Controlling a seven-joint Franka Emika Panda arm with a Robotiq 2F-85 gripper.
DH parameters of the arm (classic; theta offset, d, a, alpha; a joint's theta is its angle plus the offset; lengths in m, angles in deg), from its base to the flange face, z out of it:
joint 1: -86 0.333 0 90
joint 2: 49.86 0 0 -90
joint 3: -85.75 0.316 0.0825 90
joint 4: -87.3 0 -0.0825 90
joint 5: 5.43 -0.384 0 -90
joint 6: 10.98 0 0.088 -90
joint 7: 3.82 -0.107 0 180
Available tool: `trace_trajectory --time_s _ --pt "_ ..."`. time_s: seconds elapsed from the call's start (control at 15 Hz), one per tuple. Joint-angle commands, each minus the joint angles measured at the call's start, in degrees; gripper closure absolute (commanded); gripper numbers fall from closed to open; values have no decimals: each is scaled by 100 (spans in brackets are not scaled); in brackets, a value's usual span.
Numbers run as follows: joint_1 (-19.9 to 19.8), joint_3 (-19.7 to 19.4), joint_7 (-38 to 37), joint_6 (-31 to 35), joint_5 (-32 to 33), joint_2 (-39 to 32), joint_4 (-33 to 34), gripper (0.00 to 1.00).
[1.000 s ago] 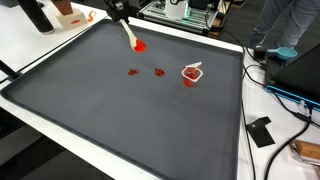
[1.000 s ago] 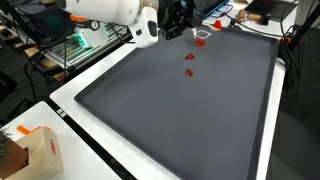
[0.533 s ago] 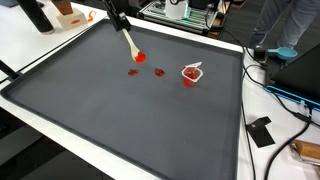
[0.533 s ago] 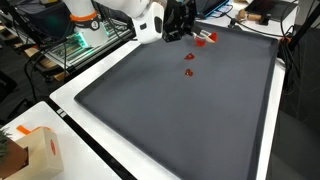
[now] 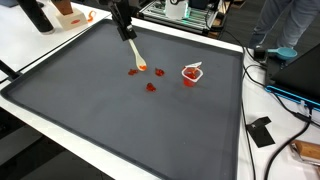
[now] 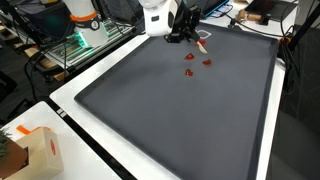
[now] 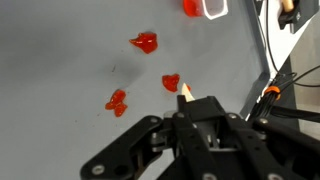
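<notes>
Near far edge of mat (image 5: 120, 130), found gripper (image 5: 126, 32) clamped on spoon (image 5: 134, 52), its long axis slanting down to tip just beside red piece (image 7: 172, 83), two more pieces (image 7: 145, 42) (image 7: 117, 102) near, cup (image 5: 190, 73) farther along mat.

End effector (image 5: 125, 30) points downward, jaws clamped closed.

A lab; wire equipment rack (image 6: 70, 45), trailing cables (image 5: 285, 95).

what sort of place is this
Most likely a robotics lab: a black mat on a white bench, a wire rack of electronics behind it, loose cables along the edge. The gripper holds a spoon by red scraps.
</notes>
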Motion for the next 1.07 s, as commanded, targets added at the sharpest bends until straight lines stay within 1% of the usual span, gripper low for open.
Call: trace_trajectory --time_s 0.0,0.2,0.53,0.73,0.87,1.0 --pt "89 92 -697 190 679 53 37 94" --pt "94 171 -971 113 1032 120 109 94" --pt "82 276 -1059 -29 1292 312 188 94" --pt "126 338 -1259 -124 1554 507 214 94" --pt "179 380 -1551 -159 1830 640 253 94" --pt "272 422 -1979 -95 2315 738 313 94"
